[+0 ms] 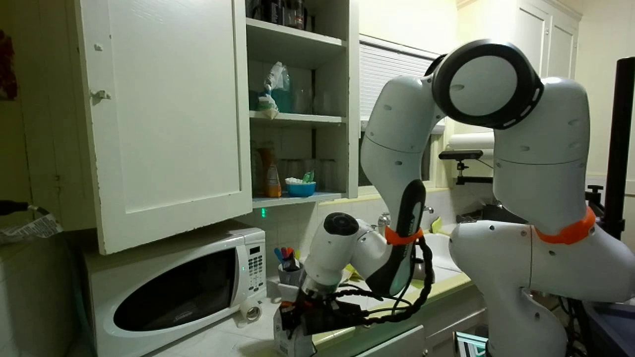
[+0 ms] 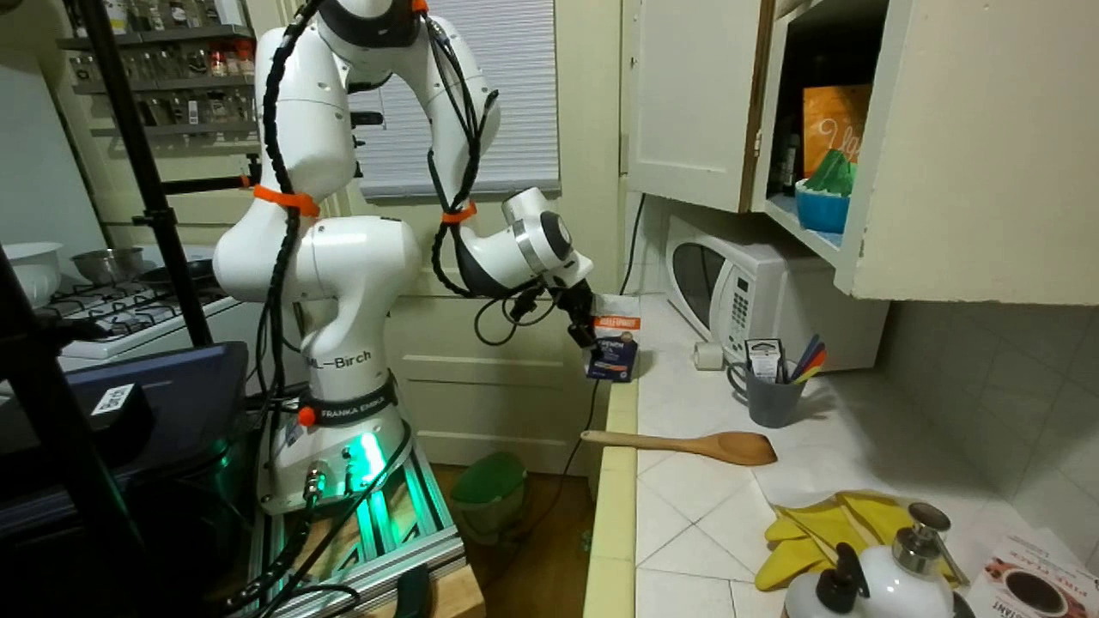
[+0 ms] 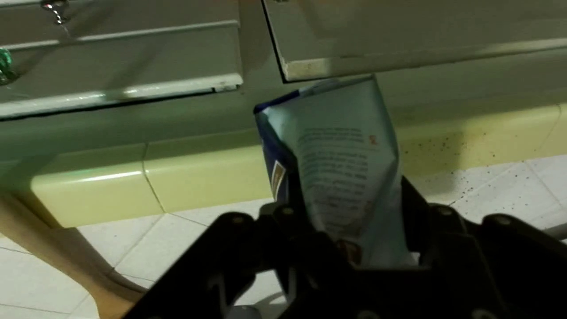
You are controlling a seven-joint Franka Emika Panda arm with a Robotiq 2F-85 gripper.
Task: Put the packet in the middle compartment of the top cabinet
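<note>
The packet is white, orange and dark blue. It shows in the exterior views (image 2: 614,345) (image 1: 293,343) and in the wrist view (image 3: 347,155). My gripper (image 3: 350,195) has a finger on each side of the packet and is shut on it; it also shows in the exterior views (image 2: 587,324) (image 1: 290,317). The packet is nearly upright at the counter's front edge; I cannot tell whether it touches the counter. The top cabinet (image 1: 353,99) stands open, higher than the gripper. Its middle compartment, above the middle shelf (image 1: 322,119), holds a teal bottle (image 1: 282,94) and a plastic bag.
The open cabinet door (image 1: 173,114) hangs over the microwave (image 1: 173,292). A blue bowl (image 1: 300,189) and an orange bag (image 2: 833,129) stand in the lower compartment. A grey mug (image 2: 773,399), a wooden spoon (image 2: 687,444) and yellow gloves (image 2: 824,532) are on the counter.
</note>
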